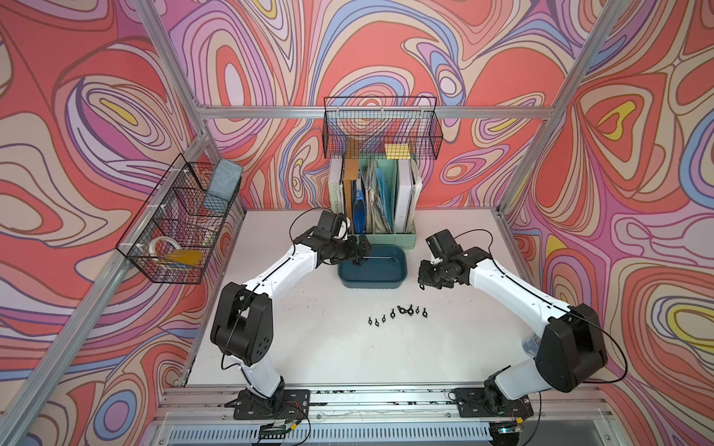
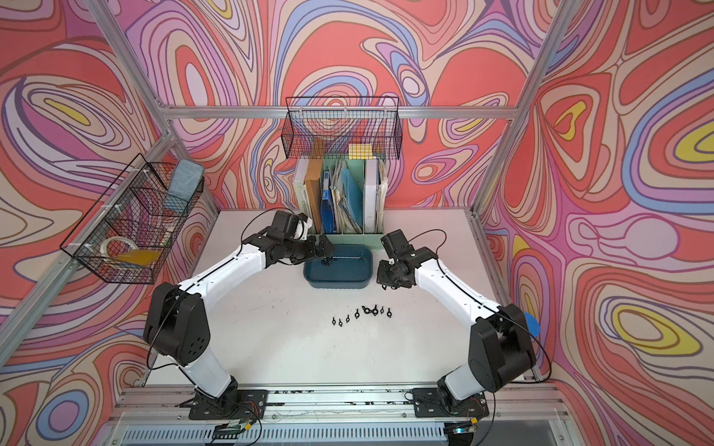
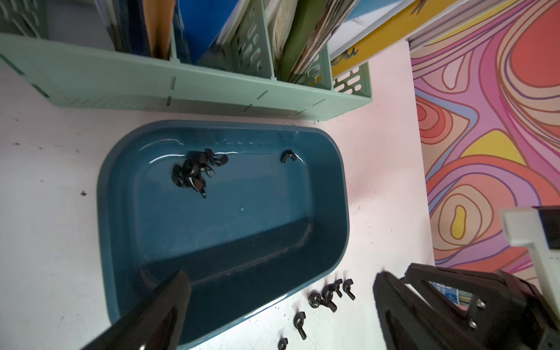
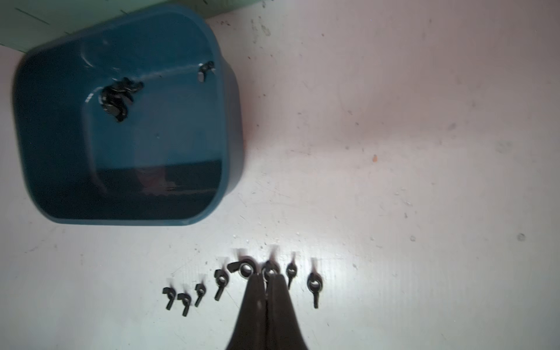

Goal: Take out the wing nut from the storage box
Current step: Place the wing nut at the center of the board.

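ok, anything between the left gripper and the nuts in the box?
Nothing visible. The left gripper hangs open over the box; the nut pile lies uncovered on its floor by the far wall, with one stray nut apart.

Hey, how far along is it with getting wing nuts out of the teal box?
Done: a row of wing nuts lies on the table before the storage box. In hand: a wing nut; left hand open over the box, right hand shut. Remaining: a clump and one single nut inside.
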Robot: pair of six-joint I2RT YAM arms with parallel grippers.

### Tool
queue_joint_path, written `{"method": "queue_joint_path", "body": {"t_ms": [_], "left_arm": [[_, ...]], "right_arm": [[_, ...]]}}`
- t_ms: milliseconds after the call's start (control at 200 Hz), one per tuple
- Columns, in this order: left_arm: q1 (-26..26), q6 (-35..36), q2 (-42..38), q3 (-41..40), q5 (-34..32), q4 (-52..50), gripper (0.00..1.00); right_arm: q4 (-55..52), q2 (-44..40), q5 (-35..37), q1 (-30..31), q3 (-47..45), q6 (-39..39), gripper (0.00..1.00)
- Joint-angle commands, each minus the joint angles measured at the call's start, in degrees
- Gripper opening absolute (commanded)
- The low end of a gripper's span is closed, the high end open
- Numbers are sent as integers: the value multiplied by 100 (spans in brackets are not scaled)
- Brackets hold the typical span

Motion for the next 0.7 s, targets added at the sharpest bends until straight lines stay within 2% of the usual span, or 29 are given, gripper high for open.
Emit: {"method": "queue_joint_path", "body": {"t_ms": [0, 110, 275, 591, 696], "left_arm": [[47, 289, 42, 256, -501, -500, 99], [112, 204, 42, 313, -799, -654, 99], [155, 260, 77, 441, -884, -847, 99], [186, -11, -242, -127, -1093, -195, 99], [234, 43, -187, 58, -1110, -541, 99]], "right_arm": [[-623, -142, 525, 5, -254, 22, 0], [-695, -118, 627, 4, -421, 68, 0], [-339, 49, 498, 15, -745, 52, 0], [117, 783, 406, 28, -831, -64, 0], [204, 890, 398, 32, -864, -93, 0]]}}
